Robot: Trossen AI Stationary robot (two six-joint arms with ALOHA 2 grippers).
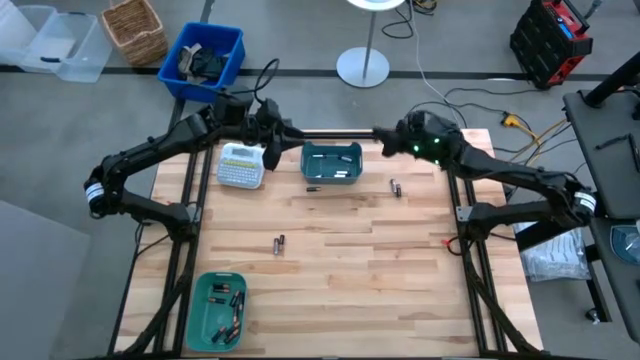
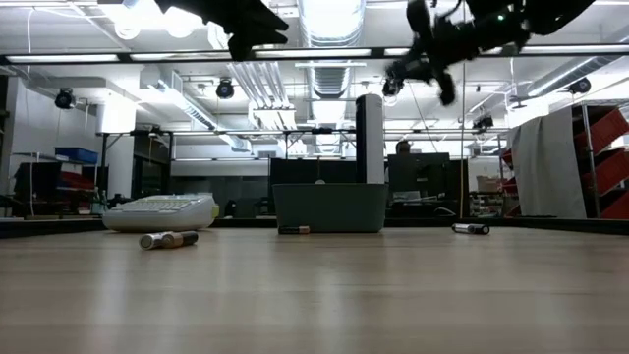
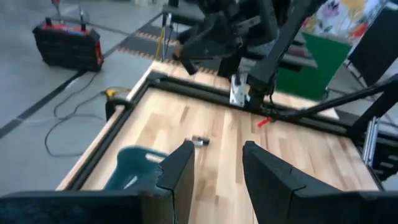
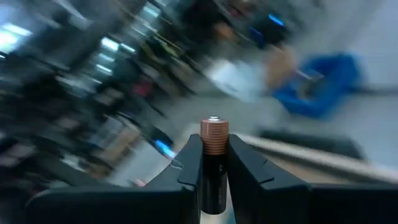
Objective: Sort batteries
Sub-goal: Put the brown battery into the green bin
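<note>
While right pincer point(image 4: 214, 163) grips battery point(image 4: 214, 155), wooden table point(image 1: 350, 260)

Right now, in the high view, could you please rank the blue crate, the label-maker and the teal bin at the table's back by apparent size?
1. Blue crate
2. Teal bin
3. Label-maker

The crate sits on the floor, farther from the camera, so its true lead may be greater.

Room behind the held battery point(image 4: 214, 163) is smeared beyond recognition.
</note>
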